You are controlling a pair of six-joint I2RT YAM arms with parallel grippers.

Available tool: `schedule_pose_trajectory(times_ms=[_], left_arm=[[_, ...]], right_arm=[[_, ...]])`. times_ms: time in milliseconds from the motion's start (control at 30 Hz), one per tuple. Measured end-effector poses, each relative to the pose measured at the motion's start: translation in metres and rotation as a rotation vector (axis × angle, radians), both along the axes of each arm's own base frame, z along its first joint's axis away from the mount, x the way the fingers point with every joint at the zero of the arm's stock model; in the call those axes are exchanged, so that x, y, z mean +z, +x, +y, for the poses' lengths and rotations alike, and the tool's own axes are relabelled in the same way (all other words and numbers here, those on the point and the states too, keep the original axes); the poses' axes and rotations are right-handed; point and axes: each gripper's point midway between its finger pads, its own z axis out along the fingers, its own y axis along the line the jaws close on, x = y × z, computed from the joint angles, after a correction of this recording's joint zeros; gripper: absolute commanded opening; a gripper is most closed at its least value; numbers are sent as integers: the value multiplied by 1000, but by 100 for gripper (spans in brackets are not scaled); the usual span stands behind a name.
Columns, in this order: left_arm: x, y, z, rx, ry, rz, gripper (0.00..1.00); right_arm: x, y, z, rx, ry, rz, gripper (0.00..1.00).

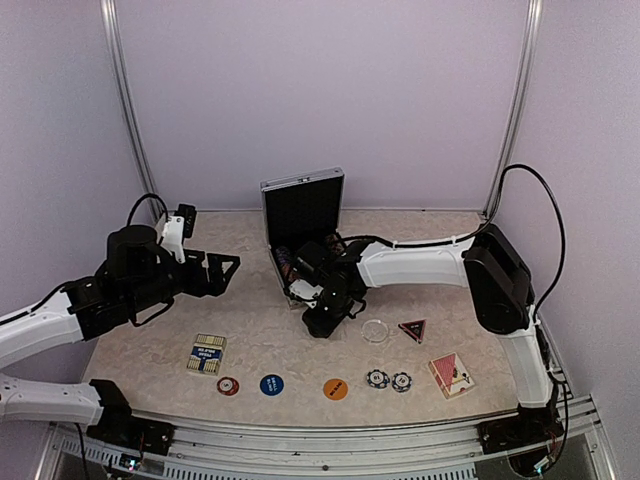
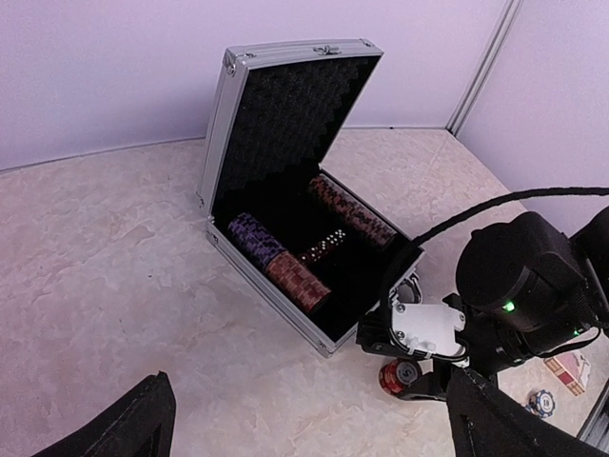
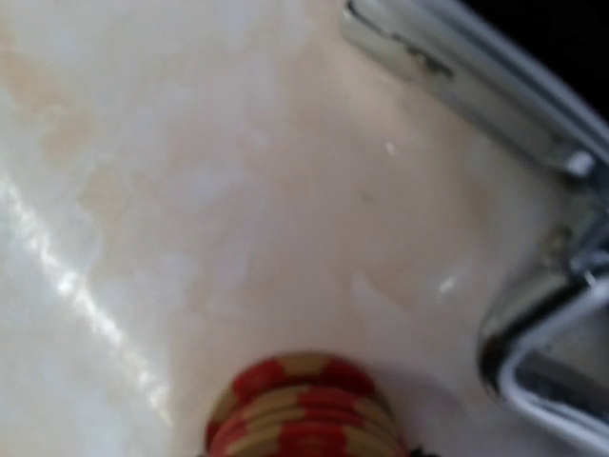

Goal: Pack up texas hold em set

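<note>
The silver briefcase (image 1: 301, 206) stands open at the back middle, and its black-lined base (image 2: 366, 276) holds rows of striped poker chips (image 2: 297, 279). My right gripper (image 1: 322, 319) hangs just in front of the case's near corner, low over the table. It is shut on a short stack of red and cream chips (image 3: 304, 415), and that stack (image 2: 399, 374) also shows in the left wrist view. My left gripper (image 1: 224, 271) is open and empty, to the left of the case and raised, with its fingers (image 2: 128, 427) wide apart.
Along the front lie a blue and yellow card deck (image 1: 206, 353), a red chip (image 1: 228, 386), a blue disc (image 1: 271, 384), an orange disc (image 1: 336, 388), two blue chips (image 1: 377, 378) and a red card deck (image 1: 451, 375). A clear disc (image 1: 375, 331) and a dark triangle (image 1: 412, 329) sit right of my right gripper. The case's metal handle (image 3: 533, 354) is close beside the held stack.
</note>
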Motion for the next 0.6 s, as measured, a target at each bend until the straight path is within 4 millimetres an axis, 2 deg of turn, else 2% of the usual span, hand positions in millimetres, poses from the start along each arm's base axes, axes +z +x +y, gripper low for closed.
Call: schedule_pose_trajectory(times_ms=[167, 333, 500, 600], left_arm=[[-4, -1, -4, -16, -18, 26, 99], [-5, -2, -10, -38, -54, 50, 99], [-12, -2, -25, -87, -104, 101, 99], [-16, -2, -37, -125, -149, 136, 99]], right_arm=[[9, -2, -7, 17, 19, -35, 0], [26, 1, -7, 30, 58, -96, 0], [45, -1, -13, 39, 116, -159, 0], [63, -2, -19, 46, 162, -210, 0]])
